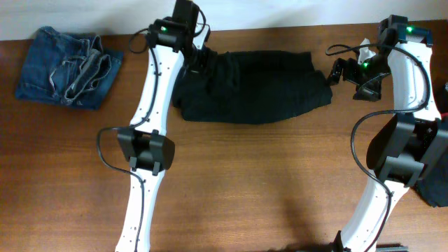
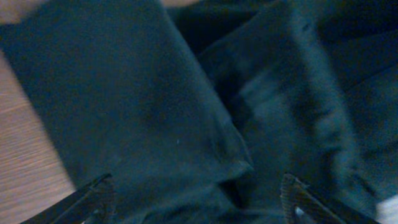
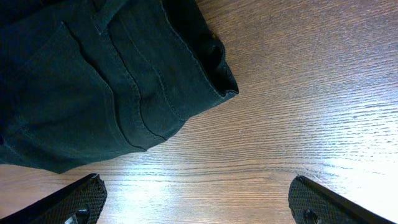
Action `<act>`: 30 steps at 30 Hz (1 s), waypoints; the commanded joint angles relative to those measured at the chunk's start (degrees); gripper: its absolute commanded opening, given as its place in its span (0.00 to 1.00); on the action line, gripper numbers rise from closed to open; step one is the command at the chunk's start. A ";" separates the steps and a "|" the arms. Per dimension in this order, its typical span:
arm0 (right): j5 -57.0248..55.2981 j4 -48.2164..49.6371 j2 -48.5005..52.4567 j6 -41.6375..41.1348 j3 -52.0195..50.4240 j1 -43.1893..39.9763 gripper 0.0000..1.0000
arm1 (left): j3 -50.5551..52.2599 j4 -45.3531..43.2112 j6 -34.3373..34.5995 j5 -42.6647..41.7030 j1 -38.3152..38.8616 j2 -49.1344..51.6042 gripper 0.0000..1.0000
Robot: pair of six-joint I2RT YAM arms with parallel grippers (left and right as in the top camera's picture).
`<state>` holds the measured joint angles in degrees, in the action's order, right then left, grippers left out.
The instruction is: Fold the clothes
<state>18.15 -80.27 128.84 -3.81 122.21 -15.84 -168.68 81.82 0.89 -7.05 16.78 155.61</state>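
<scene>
The black trousers point(image 1: 252, 87) lie folded in a thick bundle at the back middle of the wooden table. My left gripper point(image 1: 198, 61) hovers over their left end, jaws wide open, with black fabric point(image 2: 186, 124) filling the left wrist view between the fingertips point(image 2: 196, 199). My right gripper point(image 1: 343, 72) is just off the trousers' right end, open and empty point(image 3: 196, 199) above bare wood; the trousers' waist and pocket seams point(image 3: 112, 81) show at its upper left. Folded blue jeans point(image 1: 66, 66) lie at the back left.
A dark garment point(image 1: 437, 178) lies at the table's right edge, partly hidden by the right arm. The table's back edge point(image 1: 280, 29) runs just behind the trousers. Bare wood point(image 1: 266, 182) spreads across the front between the arms.
</scene>
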 commanded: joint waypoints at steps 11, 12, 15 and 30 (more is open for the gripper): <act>0.92 0.85 0.11 0.63 -0.28 -0.26 0.99 | 0.04 -1.75 -1.79 -0.39 0.09 6.82 0.66; 0.92 0.85 0.11 0.63 -0.28 -0.26 0.99 | 0.04 -1.79 -1.77 -0.39 0.09 6.82 0.57; 0.92 0.85 0.11 0.63 -0.28 -0.26 0.99 | 0.04 -1.90 -1.79 -0.39 0.09 6.82 0.29; 0.72 0.96 0.11 1.53 -0.28 -0.26 0.99 | 0.04 -1.44 -1.79 -0.39 0.04 6.80 0.01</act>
<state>18.15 -79.44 128.84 -3.14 122.21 -15.84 -168.59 80.09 -0.62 -7.42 17.17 161.29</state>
